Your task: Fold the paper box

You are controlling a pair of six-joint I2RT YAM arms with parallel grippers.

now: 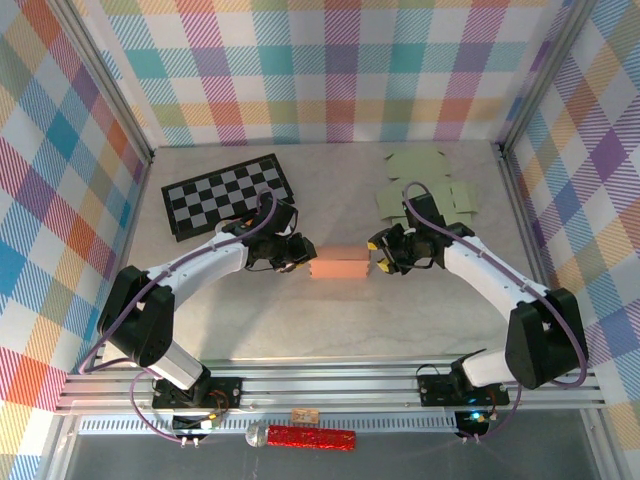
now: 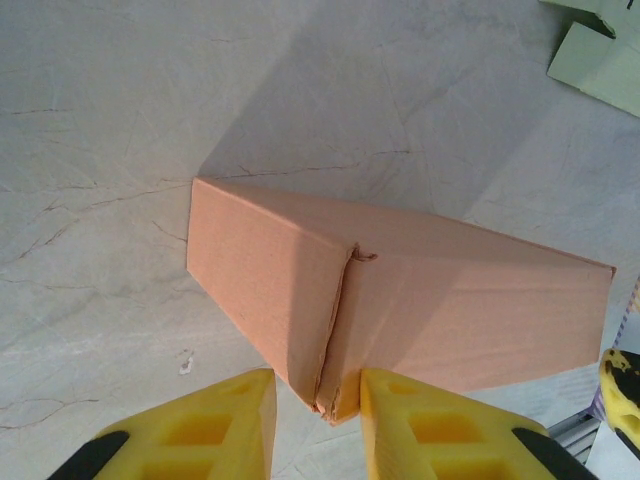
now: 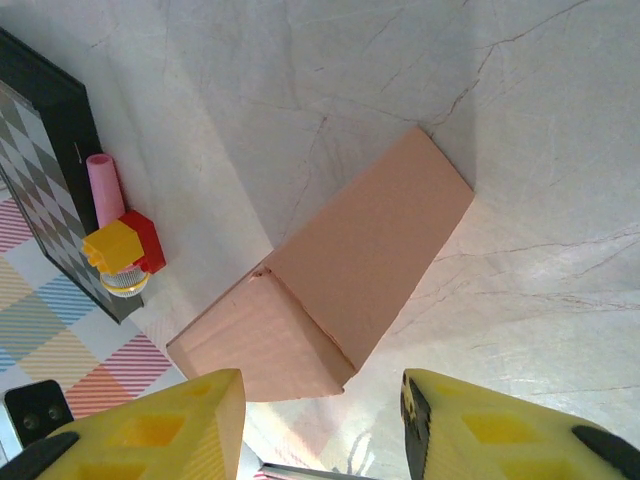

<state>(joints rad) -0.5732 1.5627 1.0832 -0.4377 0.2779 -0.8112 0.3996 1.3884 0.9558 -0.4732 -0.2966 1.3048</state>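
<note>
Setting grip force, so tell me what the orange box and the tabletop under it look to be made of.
Orange box: thin paperboard, matte; sharp creases and a frayed flap edge at the seam suggest it. Tabletop: smooth and pale with fine dark veins, so marble or a marble-print laminate; unclear which.

From the overhead view, the left arm [image 1: 190,270] and the right arm [image 1: 490,275] both rise from their bases at the near edge, bend at the elbow and reach inward toward the middle. The left end effector [image 1: 297,256] and the right end effector [image 1: 381,256] point at each other, low and level, with a gap between them. In the wrist views, the left one's yellow fingers [image 2: 240,425] stand narrowly parted, and the right one's yellow fingers [image 3: 185,425] are spread clearly wider.
</note>
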